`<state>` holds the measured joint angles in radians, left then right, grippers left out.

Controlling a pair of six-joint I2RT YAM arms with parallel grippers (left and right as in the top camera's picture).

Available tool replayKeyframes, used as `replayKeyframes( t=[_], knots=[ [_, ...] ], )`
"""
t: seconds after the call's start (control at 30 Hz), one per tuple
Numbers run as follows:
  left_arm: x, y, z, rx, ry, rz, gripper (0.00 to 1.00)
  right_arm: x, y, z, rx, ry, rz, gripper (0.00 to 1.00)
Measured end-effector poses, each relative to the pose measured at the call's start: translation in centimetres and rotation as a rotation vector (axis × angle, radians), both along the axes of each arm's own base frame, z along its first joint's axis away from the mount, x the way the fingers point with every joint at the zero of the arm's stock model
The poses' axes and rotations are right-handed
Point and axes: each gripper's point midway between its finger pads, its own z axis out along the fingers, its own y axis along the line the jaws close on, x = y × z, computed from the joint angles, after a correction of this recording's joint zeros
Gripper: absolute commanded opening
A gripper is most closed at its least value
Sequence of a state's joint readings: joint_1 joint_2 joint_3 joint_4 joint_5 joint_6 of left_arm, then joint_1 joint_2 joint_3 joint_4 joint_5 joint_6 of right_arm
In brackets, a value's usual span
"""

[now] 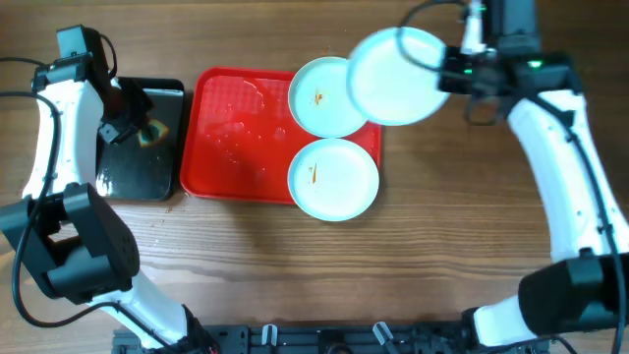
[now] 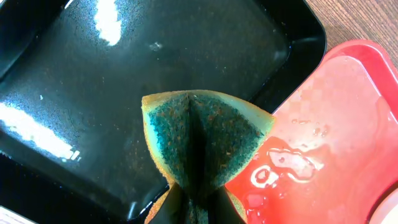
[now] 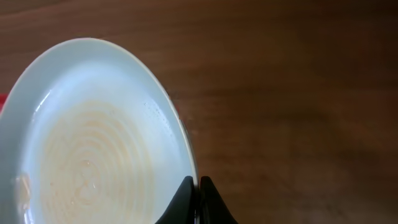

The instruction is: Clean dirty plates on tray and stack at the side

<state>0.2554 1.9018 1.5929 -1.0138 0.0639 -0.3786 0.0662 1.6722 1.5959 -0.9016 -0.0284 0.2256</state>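
Even light, glare on black tray (image 2: 186, 50)

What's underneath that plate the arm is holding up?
The lifted plate overlaps a smeared plate and the red tray; elsewhere, table. What it covers is hidden.

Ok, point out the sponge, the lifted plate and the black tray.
sponge (image 2: 205, 137), left wrist view, green scouring face.
lifted plate (image 1: 398, 77), overhead view, its centre.
black tray (image 1: 138, 172), overhead view, bare floor.

- No text, label, brand, number or sign can be read in any of the three views.
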Motion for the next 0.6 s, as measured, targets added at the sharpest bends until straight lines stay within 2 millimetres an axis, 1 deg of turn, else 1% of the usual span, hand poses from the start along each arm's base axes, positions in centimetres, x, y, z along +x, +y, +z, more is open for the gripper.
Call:
replayKeyframes(
  t=[0.03,0.1,0.17,0.23,0.27,0.3,0.37,0.4,0.43,0.47,0.5,0.57,0.6],
  knots=[
    [0.0,0.0,0.0,0.000,0.000,0.000,0.04,-0.4,-2.1,-1.4,0.011,0.034,-0.052,0.04],
    [0.0,0.0,0.0,0.000,0.000,0.000,0.04,-1.7,-5.9,-5.0,0.032,0.113,-0.154,0.04],
    [0.0,0.0,0.0,0.000,0.000,0.000,0.04,-3.1,-8.1,-8.2,0.049,0.168,-0.227,0.04],
    [0.0,0.0,0.0,0.000,-0.001,0.000,0.04,-4.6,-9.1,-11.1,0.064,0.213,-0.271,0.04],
    [0.0,0.0,0.0,0.000,-0.001,0.000,0.04,-5.3,-9.3,-12.6,0.071,0.235,-0.289,0.04],
    [0.0,0.0,0.0,0.000,0.000,0.000,0.04,-5.6,-9.4,-13.6,0.073,0.237,-0.297,0.04],
    [0.0,0.0,0.0,0.000,-0.001,0.000,0.04,-5.8,-9.4,-15.1,0.077,0.225,-0.308,0.04],
    [0.0,0.0,0.0,0.000,0.000,0.000,0.04,-5.9,-9.5,-15.5,0.074,0.221,-0.318,0.04],
    [0.1,0.0,0.0,0.001,-0.003,0.000,0.04,-5.8,-10.0,-16.1,0.055,0.201,-0.337,0.08],
    [0.1,0.0,0.0,0.001,-0.005,0.000,0.04,-5.9,-10.2,-16.4,0.044,0.196,-0.348,0.27],
    [0.1,0.0,0.0,0.001,-0.004,0.000,0.04,-6.1,-10.6,-17.0,0.028,0.190,-0.367,0.42],
    [0.1,0.0,0.0,0.001,-0.004,0.000,0.04,-6.0,-11.0,-17.2,0.010,0.183,-0.382,0.49],
    [0.1,0.0,0.0,0.001,-0.004,0.000,0.04,-6.0,-11.0,-17.2,0.009,0.180,-0.385,0.50]
  ],
)
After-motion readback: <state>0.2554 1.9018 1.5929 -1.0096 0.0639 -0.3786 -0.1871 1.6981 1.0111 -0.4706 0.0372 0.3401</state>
